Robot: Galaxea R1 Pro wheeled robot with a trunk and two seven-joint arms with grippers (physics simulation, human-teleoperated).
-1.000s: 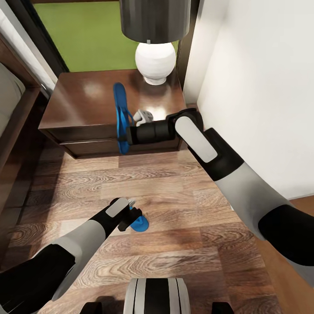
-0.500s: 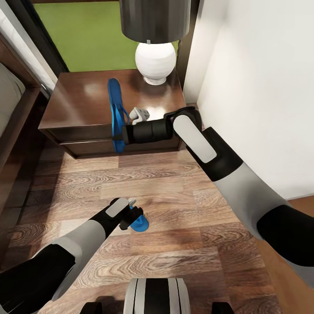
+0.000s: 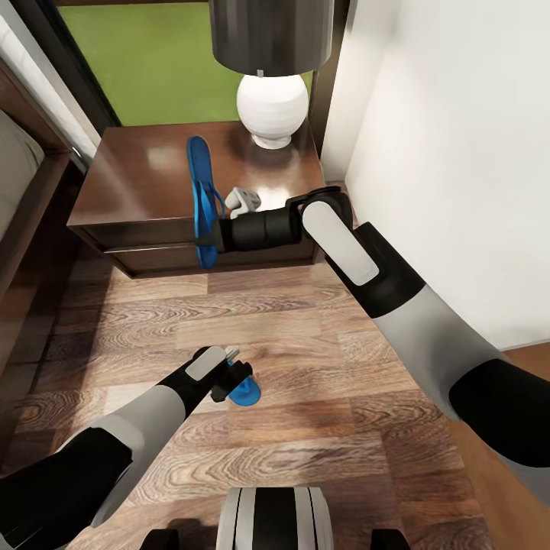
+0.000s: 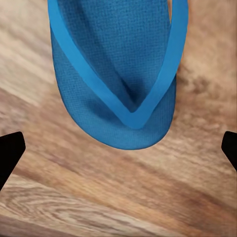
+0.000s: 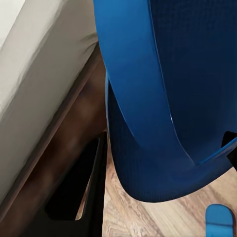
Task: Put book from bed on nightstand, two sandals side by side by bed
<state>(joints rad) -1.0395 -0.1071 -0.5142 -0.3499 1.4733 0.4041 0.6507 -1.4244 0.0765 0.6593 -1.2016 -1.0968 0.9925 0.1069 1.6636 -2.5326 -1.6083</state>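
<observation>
My right gripper (image 3: 209, 236) is shut on one blue sandal (image 3: 200, 195), held on edge in the air over the front of the nightstand (image 3: 145, 191). In the right wrist view that sandal (image 5: 163, 98) is very close, with the bed's off-white mattress (image 5: 39, 64) behind it. The other sandal (image 3: 246, 392) lies flat on the wood floor. My left gripper (image 3: 234, 376) hovers over it, open, its fingertips (image 4: 10, 150) wide apart on either side of the sandal's toe (image 4: 118, 74). The book is out of view.
A white lamp (image 3: 272, 107) stands at the back of the dark wood nightstand. The bed frame (image 3: 30, 206) runs along the left, and a white wall (image 3: 458, 153) closes in on the right. Plank floor (image 3: 305, 344) lies between them.
My right gripper carried its sandal slightly to the left, then held still. The left arm and the floor sandal have not moved.
</observation>
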